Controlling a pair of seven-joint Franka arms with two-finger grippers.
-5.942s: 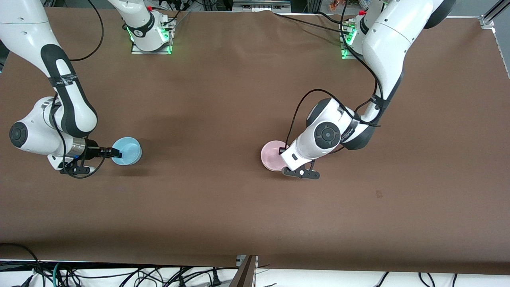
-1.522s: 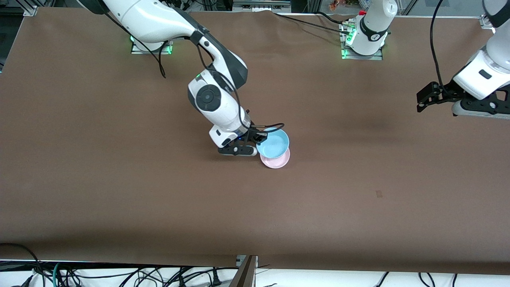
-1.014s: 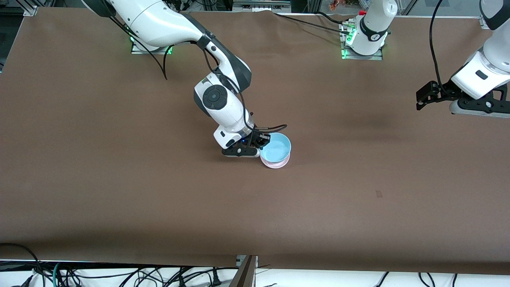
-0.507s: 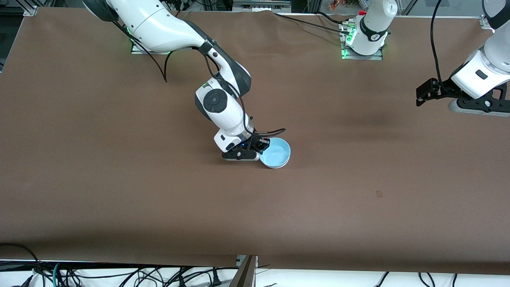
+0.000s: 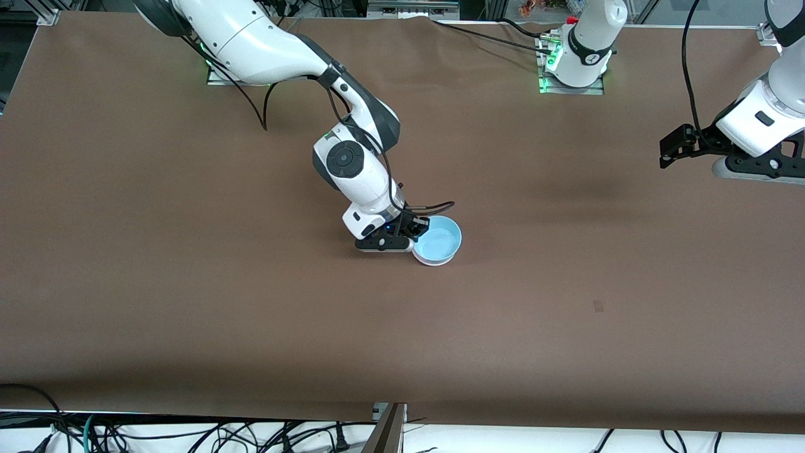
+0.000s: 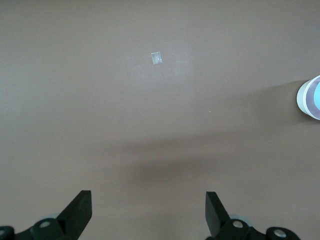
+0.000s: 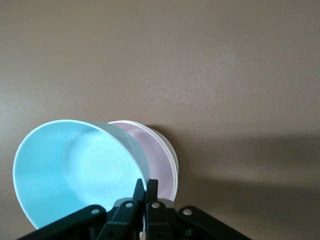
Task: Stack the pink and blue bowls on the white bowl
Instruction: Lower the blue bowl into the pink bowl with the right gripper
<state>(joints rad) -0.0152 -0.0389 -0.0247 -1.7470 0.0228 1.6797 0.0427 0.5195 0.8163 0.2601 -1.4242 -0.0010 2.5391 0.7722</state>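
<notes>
While the right gripper (image 5: 414, 234) pinched the blue bowl's (image 5: 440, 238) rim, tilted in the pink bowl (image 7: 162, 157) mid-table, the left gripper (image 5: 668, 151) waited spread over the tabletop's left-arm edge. Seating it well probably meant levelling before release. The white bowl (image 7: 170, 145) showed only as a sliver beneath.

A light blue bowl (image 5: 439, 240) sits uppermost in a stack near the middle of the table, its open mouth facing up. Beneath it, the right wrist view shows the pale pink bowl (image 7: 159, 156), its rim peeking out at one side, nested in the white bowl (image 7: 171, 146), of which only an outer edge shows.
</notes>
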